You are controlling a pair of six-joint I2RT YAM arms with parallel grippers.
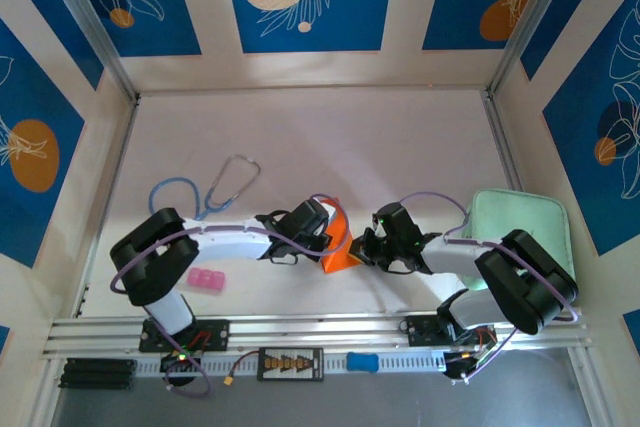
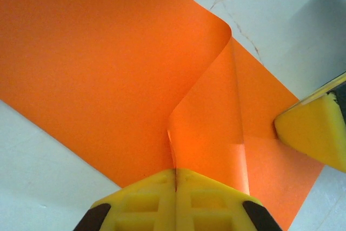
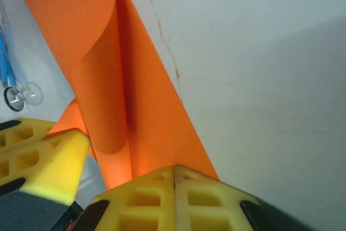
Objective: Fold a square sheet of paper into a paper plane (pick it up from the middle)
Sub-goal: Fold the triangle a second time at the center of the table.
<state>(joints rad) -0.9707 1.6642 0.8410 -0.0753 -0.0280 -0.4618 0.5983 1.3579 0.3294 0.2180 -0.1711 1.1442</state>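
Orange square sheet of paper [image 2: 97,63] — left tool [image 2: 175,172], right tool [image 3: 174,169] both pinching it.

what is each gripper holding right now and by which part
Both hold the orange sheet of paper. The left gripper pinches a lifted, curled flap of it; the right gripper appears shut on the sheet's edge.

square sheet of paper [image 2: 108,68]: thin, smooth, matt | left claw [image 2: 175,172]: matt yellow plastic | table [image 3: 259,79]: white, matt, faintly cracked
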